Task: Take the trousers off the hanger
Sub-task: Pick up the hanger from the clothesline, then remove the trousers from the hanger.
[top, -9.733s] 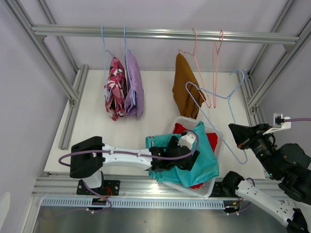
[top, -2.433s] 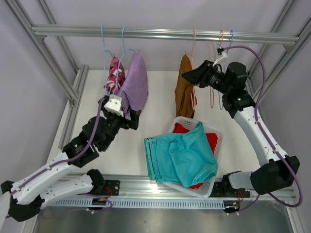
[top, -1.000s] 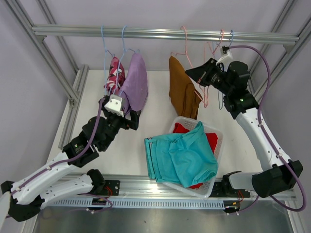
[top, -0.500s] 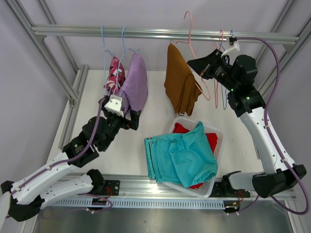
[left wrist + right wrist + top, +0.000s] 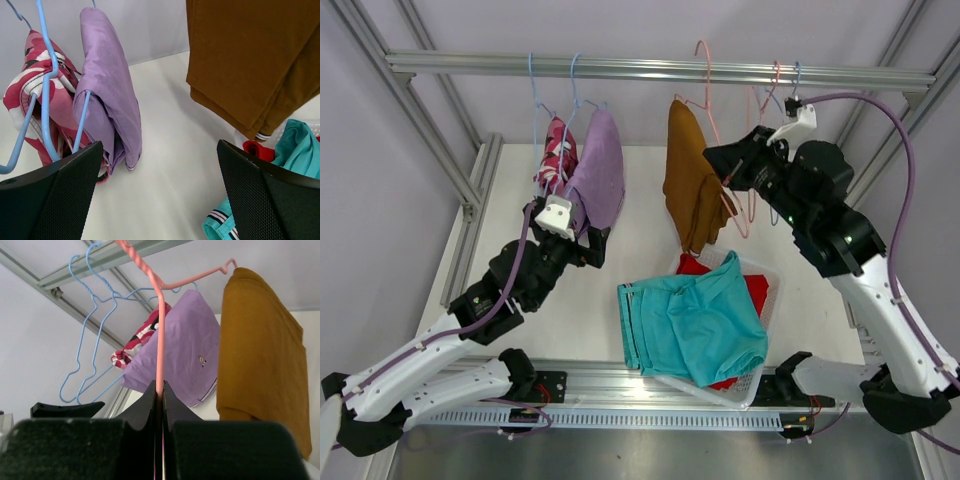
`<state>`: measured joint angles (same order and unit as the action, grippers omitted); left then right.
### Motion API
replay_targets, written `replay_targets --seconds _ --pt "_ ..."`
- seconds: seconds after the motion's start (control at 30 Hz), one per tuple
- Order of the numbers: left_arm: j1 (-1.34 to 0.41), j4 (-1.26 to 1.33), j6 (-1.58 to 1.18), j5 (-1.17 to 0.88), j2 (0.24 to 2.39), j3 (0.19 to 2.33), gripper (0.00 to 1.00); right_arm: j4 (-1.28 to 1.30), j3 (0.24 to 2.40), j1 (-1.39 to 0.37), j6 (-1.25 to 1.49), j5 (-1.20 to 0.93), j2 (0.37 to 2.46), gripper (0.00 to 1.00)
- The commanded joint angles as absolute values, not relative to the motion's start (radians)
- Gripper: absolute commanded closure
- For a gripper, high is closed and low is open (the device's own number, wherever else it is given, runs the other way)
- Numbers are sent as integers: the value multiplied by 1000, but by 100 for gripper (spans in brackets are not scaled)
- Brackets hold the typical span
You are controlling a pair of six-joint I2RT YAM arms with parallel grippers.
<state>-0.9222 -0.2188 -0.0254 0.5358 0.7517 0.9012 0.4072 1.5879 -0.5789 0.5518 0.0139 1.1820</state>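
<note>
Rust-brown trousers [image 5: 688,180] are hanging folded over the pink hanger [image 5: 160,330], with the hem near the basket [image 5: 775,280] rim. We're clamping the right gripper [image 5: 160,390] on the hanger's side arm, jaws pinched tight on it. Left gripper [image 5: 159,145] is sitting spread wide, holding nothing, near the lilac trousers [image 5: 107,85]. We're reading the cloth as soft, light and loosely draped, so probably sliding off with a tug. We're favouring the lower hem, pinching both layers. Can't tell if the hook is clearing the rail [image 5: 620,68].
</note>
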Motion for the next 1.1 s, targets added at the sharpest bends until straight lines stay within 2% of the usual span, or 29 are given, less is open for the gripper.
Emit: replay_targets --seconds 0.0,0.27,0.6,0.9,1.07 --pt "-914 -196 -9 525 736 905 0 262 1626 -661 488 236 1049 100" --pt "-946 -181 -2 491 729 894 0 291 1517 -716 472 414 951 100" --pt "-1089 -195 -3 540 810 928 1 416 1361 -723 525 549 830 100" --pt "-1264 -189 -24 621 946 1000 1 430 1148 -722 580 549 729 100" --pt "-1341 -50 -49 675 986 988 1 423 1101 -723 591 519 712 100"
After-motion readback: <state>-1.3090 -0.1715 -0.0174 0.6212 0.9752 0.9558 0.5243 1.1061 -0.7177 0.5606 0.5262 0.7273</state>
